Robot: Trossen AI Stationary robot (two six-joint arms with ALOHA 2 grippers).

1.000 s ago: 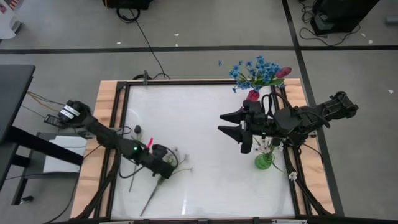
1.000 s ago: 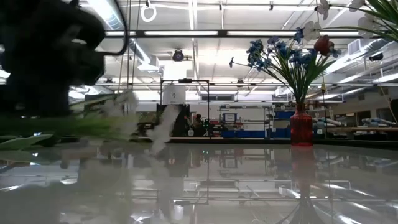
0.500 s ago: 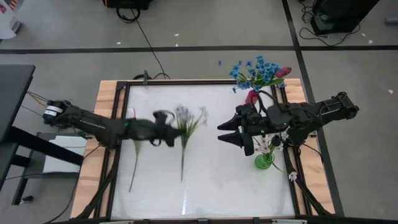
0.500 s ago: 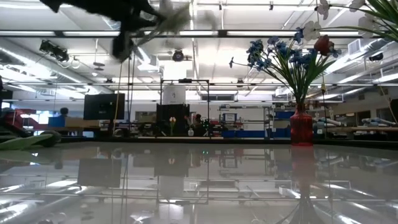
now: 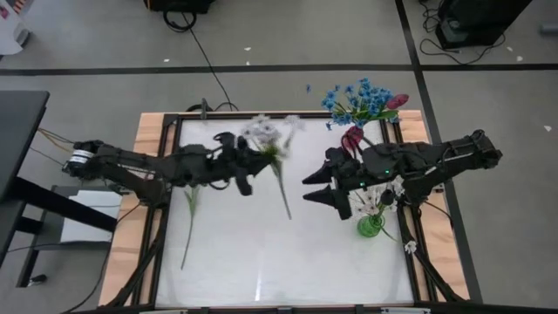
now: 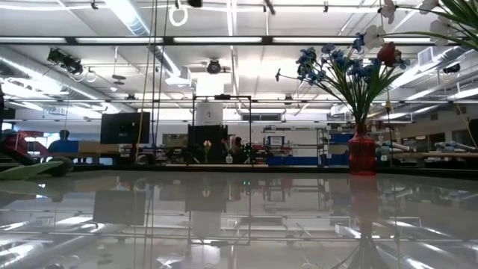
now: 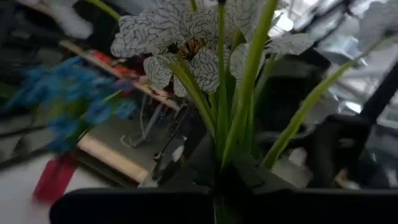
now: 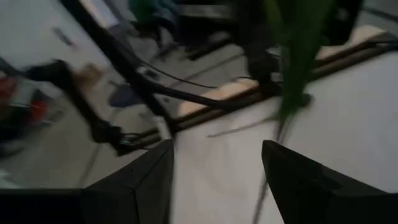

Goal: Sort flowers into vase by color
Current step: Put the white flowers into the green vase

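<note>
My left gripper (image 5: 258,160) is raised over the table's middle, shut on a white flower (image 5: 266,135). The flower's green stem (image 5: 284,199) trails toward the near edge. In the left wrist view the veined white blossoms (image 7: 180,31) stand just beyond the fingers. My right gripper (image 5: 316,187) hovers open to the flower's right, holding nothing. A red vase (image 5: 354,135) with blue flowers (image 5: 359,100) stands at the far right. A green vase (image 5: 370,227) with white flowers (image 5: 377,201) stands nearer. Another green stem (image 5: 186,228) lies flat on the table at the left. My left gripper pinches the white flower's bunch of green stems and leaves (image 7: 222,152) between its two fingers, a short way below the blossoms. The fingers come roughly level from the table's left and lie across the stems. The flower is lifted clear of the table, its long stem trailing past the fingers.
The table's dark frame and wooden rim (image 5: 148,139) run round the white top. In the low view the red vase (image 6: 362,153) stands at the right and a green leaf (image 6: 30,168) lies at the left. The table's middle and near part are bare white surface.
My left gripper has risen from the table's near left and swung toward the far edge and the right, tipping from pointing down to about level. The white flower has come up with it, lifted clear of the table. The other stem has stayed lying at the left.
</note>
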